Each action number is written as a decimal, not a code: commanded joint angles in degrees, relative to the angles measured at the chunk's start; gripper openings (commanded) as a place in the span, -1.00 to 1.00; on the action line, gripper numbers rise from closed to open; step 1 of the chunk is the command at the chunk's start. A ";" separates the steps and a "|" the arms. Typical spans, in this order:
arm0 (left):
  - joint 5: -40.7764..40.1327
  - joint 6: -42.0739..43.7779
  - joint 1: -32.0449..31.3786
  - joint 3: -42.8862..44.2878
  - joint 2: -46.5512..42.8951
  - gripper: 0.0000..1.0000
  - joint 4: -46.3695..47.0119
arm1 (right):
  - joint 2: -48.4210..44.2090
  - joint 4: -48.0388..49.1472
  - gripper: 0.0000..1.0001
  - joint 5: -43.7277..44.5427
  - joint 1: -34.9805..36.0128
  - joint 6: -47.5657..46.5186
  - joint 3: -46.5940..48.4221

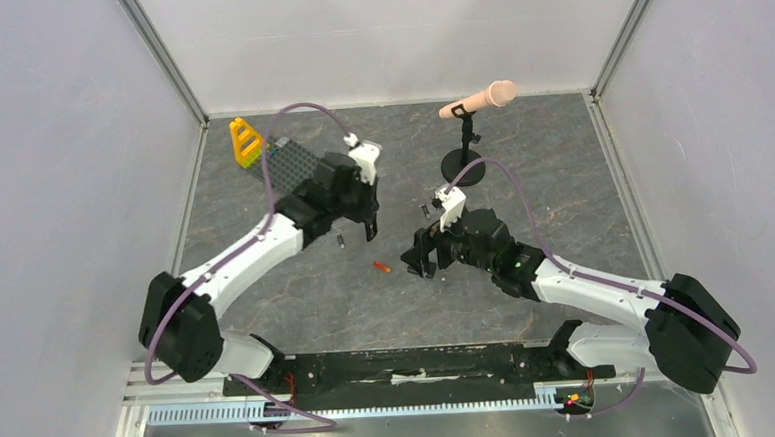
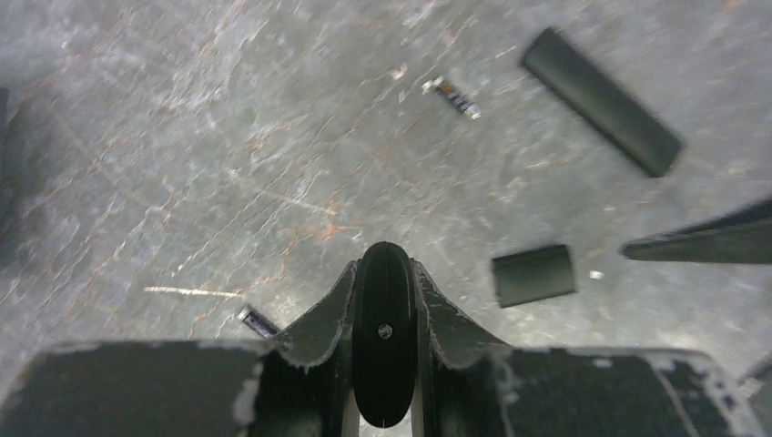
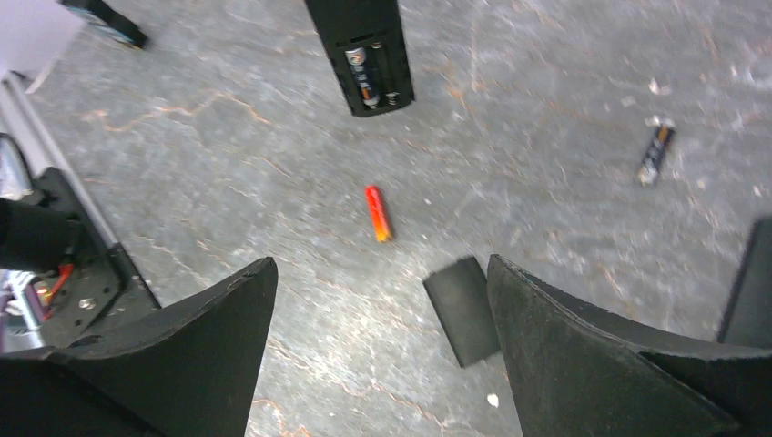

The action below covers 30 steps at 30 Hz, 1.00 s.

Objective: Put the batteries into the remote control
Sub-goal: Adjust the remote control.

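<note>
My left gripper [image 1: 365, 208] [image 2: 384, 269] is shut on the remote control [image 1: 372, 226] [image 2: 383, 350], a slim black bar held above the table. In the right wrist view the remote control [image 3: 357, 27] shows an open compartment with one cell inside. My right gripper [image 1: 418, 257] [image 3: 382, 264] stands open low over the table, nothing between its fingers. The small black cover [image 3: 462, 309] [image 2: 534, 274] lies just inside its right finger. A red-orange battery [image 1: 381, 268] [image 3: 378, 212] lies ahead of it. Dark batteries lie loose [image 3: 654, 155] [image 2: 455, 96] [image 2: 258, 320].
A second black bar [image 2: 601, 100] lies flat on the table near the right gripper. At the back left stand a yellow piece [image 1: 246, 141] and a grey studded block [image 1: 291, 163]. A pink microphone-like object on a black stand [image 1: 464, 139] is at the back centre. White walls enclose the table.
</note>
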 commanded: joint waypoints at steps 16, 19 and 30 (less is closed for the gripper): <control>59.42 10.43 6.45 12.65 -10.50 -0.96 -17.41 | -2.72 3.37 0.39 -22.76 -3.54 -1.76 10.67; 59.87 10.69 6.42 12.92 -10.37 -0.96 -17.94 | -2.02 2.89 0.26 -24.97 -3.56 -1.60 11.19; 59.37 9.30 6.69 13.05 -9.51 -0.96 -18.20 | -0.79 3.37 -0.20 -22.97 -3.54 -0.41 10.53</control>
